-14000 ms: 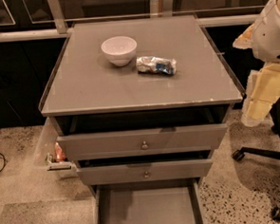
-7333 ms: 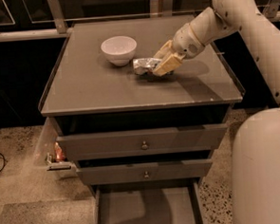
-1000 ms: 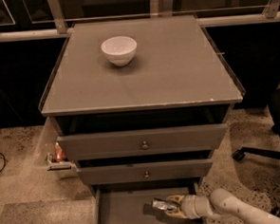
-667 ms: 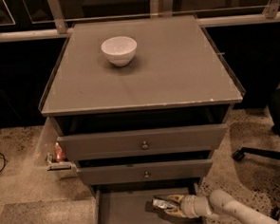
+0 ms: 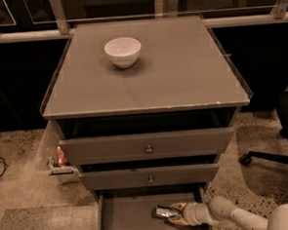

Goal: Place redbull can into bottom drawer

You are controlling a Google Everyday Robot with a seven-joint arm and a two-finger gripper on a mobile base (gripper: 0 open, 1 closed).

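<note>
The redbull can (image 5: pixel 164 213), small, shiny and silver, lies low over the grey floor of the pulled-out bottom drawer (image 5: pixel 128 220), toward its right side. My gripper (image 5: pixel 172 215) reaches in from the lower right on a white arm, and its tan fingers (image 5: pixel 179 218) close around the can's right end. I cannot tell whether the can rests on the drawer floor. The two upper drawers with round knobs are slightly pulled out above it.
A white bowl (image 5: pixel 123 51) stands on the cabinet top (image 5: pixel 180 71). A clear bin with a red item (image 5: pixel 58 156) hangs on the cabinet's left side. An office chair base (image 5: pixel 271 160) stands on the speckled floor at right.
The can and gripper have stayed in about the same spot inside the bottom drawer over the last second. Much earlier the can lay on the cabinet top beside the bowl.
</note>
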